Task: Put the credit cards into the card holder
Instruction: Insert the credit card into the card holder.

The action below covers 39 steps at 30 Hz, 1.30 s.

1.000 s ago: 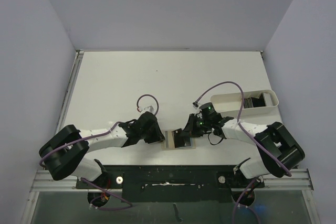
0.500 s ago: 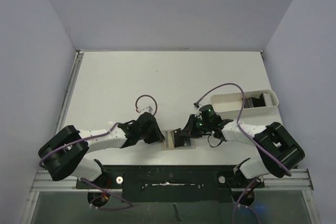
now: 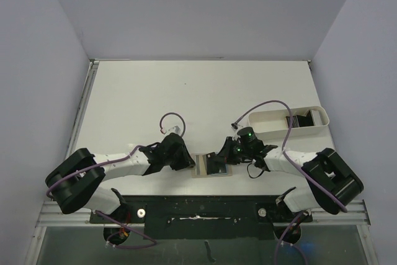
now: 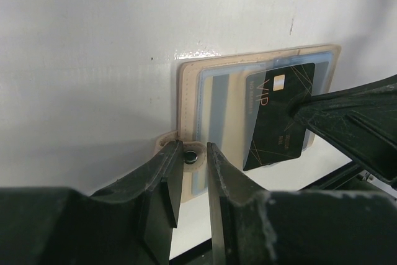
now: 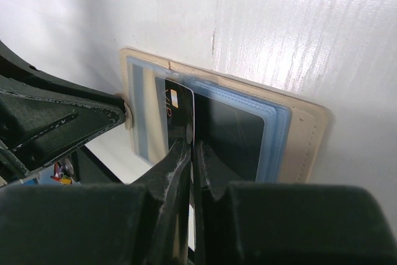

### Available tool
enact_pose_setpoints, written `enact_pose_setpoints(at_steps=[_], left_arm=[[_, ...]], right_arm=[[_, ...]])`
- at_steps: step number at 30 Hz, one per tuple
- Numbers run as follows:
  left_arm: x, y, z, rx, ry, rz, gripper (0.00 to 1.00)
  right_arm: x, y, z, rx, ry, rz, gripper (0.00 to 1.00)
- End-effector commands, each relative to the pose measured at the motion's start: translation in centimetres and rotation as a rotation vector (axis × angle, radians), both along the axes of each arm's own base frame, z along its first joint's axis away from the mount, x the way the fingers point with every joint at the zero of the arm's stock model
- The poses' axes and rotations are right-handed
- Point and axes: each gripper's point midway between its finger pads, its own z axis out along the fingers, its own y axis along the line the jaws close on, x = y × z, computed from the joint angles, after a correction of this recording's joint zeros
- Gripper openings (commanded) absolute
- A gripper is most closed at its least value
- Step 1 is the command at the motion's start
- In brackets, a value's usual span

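The tan card holder [image 3: 200, 167] lies open near the table's front edge, with its light blue lining up. In the left wrist view my left gripper [image 4: 193, 150] has its jaws a narrow gap apart, its tips resting on the holder's snap tab [image 4: 191, 154]. My right gripper [image 3: 222, 156] is shut on a black credit card [image 4: 279, 116] marked VIP. It holds the card tilted over the holder's [image 4: 186, 91] right half. In the right wrist view the card [image 5: 180, 107] stands edge-on between the shut fingers [image 5: 192, 144], against the blue pockets [image 5: 273, 128]. Another dark card [image 5: 229, 134] sits in a pocket.
A white oblong tray [image 3: 273, 122] stands at the right of the table and holds more dark cards [image 3: 304, 119]. The right arm's purple cable [image 3: 263, 103] arcs over it. The black base rail [image 3: 198, 206] runs just in front of the holder.
The right wrist has shifted slightly to the right with the card still gripped over the holder. The left gripper has stayed on the snap tab.
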Motion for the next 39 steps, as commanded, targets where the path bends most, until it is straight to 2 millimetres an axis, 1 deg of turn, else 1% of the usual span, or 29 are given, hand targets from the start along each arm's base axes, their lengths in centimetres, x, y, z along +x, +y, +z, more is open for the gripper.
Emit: enact_pose_setpoints(at_steps=[1,6,11,16,23,28,39], left_arm=[[-2.0,-0.8,-0.5,-0.041,0.078,-0.05,0.21],[-2.3,-0.5,-1.2,-0.023,0.098,-0.042,0.2],[-2.3,-0.4,-1.1,-0.025,0.092,-0.036,0.2],[-2.1,-0.6,-0.9,-0.029,0.09,-0.036,0.2],[-2.3,-0.5,-1.0,-0.035,0.094,-0.032,0.2],[-2.3,-0.4,-1.2,-0.031,0.098,-0.03,0.19],[-2.3,-0.4,-1.2,-0.029,0.096,-0.029,0.19]], right_arm=[[0.9,-0.9,-0.6,-0.053,-0.078,-0.029,0.0],[1.0,-1.5,-0.6,-0.067,-0.109,-0.048,0.0],[1.1,-1.9,-0.3,-0.079,-0.147,-0.043,0.0],[1.2,-1.7,0.2,-0.08,-0.194,-0.017,0.0],[0.9,-1.6,0.0,-0.083,-0.228,0.0,0.0],[1.1,-2.2,-0.5,-0.117,-0.25,-0.012,0.0],[1.9,-2.4,0.5,-0.16,-0.307,0.023,0.0]])
